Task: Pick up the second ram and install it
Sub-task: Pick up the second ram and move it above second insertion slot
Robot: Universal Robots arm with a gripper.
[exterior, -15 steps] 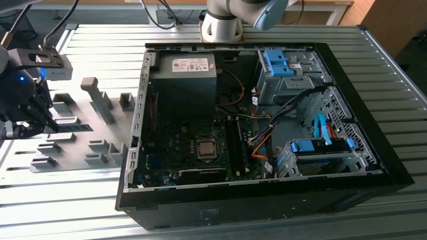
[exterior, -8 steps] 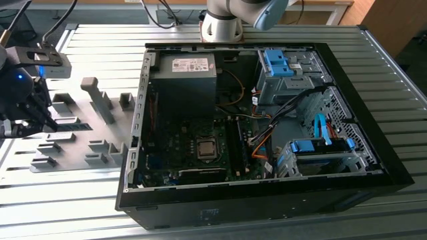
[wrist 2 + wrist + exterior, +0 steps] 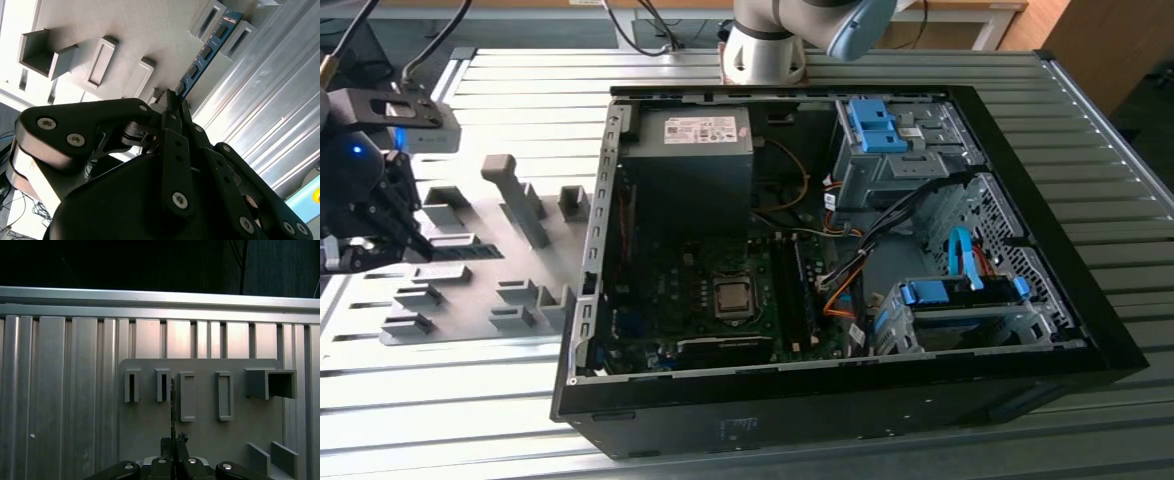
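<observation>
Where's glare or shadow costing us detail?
Exterior view: glare whitens the ribbed metal table, black computer case interior dim. Second wrist view: grey fixture plate washed out beside the blue-green ram strip. First wrist view: black beyond the table.

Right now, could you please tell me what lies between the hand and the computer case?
In the exterior view, the grey fixture plate with its upright blocks lies between the hand and the case; the hand grips the second ram.

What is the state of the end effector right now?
The end effector is closed, holding the thin blue-green circuit-board strip by one end.
</observation>
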